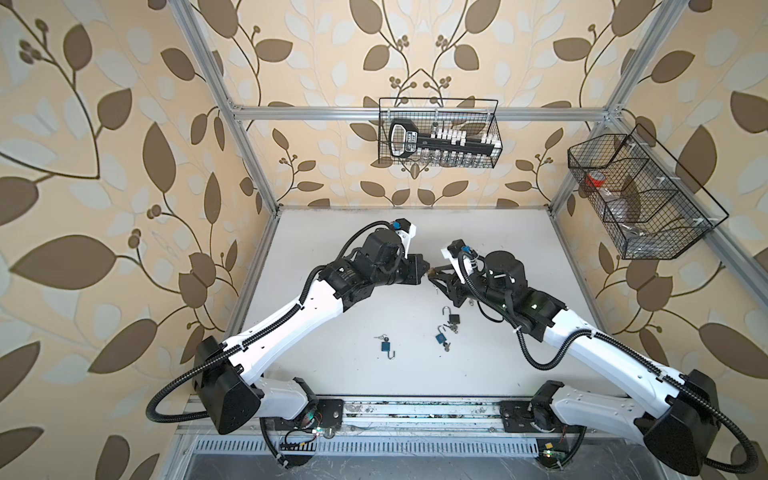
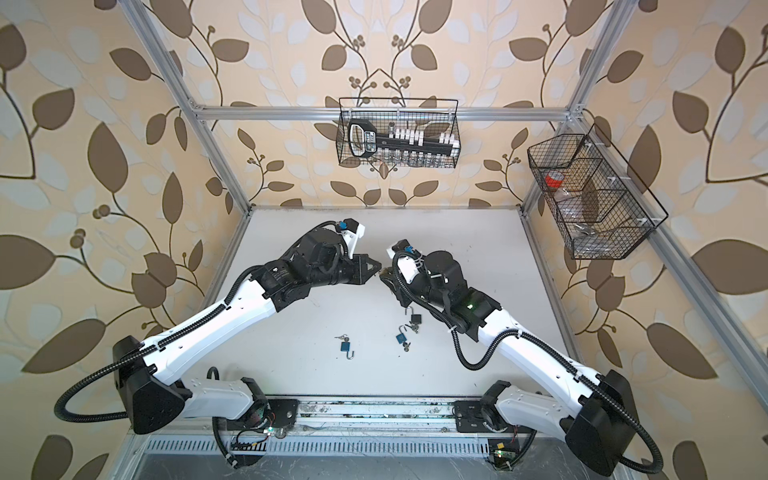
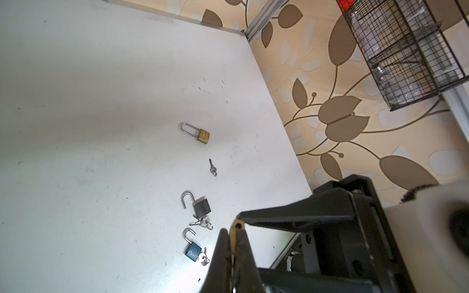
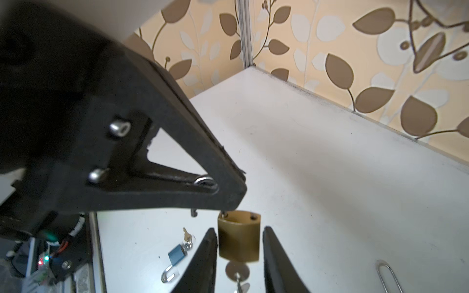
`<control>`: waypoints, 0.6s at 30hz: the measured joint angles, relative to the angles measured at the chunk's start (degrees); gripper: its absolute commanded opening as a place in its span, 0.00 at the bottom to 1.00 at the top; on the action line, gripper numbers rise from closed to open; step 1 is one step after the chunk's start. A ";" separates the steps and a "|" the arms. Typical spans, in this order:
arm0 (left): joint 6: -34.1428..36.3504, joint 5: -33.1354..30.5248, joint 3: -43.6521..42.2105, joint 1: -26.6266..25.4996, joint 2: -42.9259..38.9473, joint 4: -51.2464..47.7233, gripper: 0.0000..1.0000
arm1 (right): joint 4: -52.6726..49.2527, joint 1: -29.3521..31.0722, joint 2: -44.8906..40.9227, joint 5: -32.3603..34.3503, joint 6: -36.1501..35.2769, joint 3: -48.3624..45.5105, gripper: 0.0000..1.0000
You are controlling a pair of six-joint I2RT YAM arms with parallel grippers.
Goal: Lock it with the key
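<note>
L gripper [image 3: 232,229] jaws pressed tight together, pinching the brass padlock [image 4: 239,238] at its shackle end, so the lock hangs off the tip, clear of the table [image 1: 307,237]. R gripper [image 4: 239,229] jaws spread, one finger [image 4: 206,256] each side of the lock body w/ a slim gap showing on one side, so not clamping it. A key [image 4: 237,270] sits in the end opposite the shackle, its round head sticking out betw. the R fingers. One shackle hole in the body is empty. In both top views the 2 grippers meet tip to tip above mid-table, lock barely visible betw. them. Nearer the arm bases on the table: dark padlock [image 1: 454,318], shackle open, keys attached; blue padlock [image 1: 439,339] just beside it; second blue padlock [image 1: 385,345] well apart to the left w/ its keys. L wrist view also shows a long-shackle brass padlock [image 3: 203,135] lying flat & a loose key [image 3: 212,167] near it.
</note>
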 measured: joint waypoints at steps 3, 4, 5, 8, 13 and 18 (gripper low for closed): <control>0.02 3.08 -0.37 3.87 -0.98 1.27 0.00 | 4.20 0.00 -1.64 1.11 0.00 -1.33 0.43; -0.22 4.50 -0.79 5.29 -1.33 2.25 0.00 | 5.77 0.00 -2.34 1.36 -0.31 -2.25 0.48; -0.55 6.03 -1.29 6.71 -1.73 3.32 0.00 | 7.54 0.00 -3.26 1.62 -0.92 -3.54 0.54; -1.95 10.08 -2.64 10.32 -2.69 6.34 0.00 | 12.00 0.00 -6.08 3.02 -2.38 -7.37 0.63; -5.51 15.23 -5.22 13.07 -3.89 13.31 0.00 | 20.31 0.00 -9.70 5.27 -4.37 -12.24 0.68; -10.10 17.97 -6.86 13.29 -4.17 19.19 0.00 | 26.56 -0.26 -11.30 5.62 -7.96 -14.80 0.67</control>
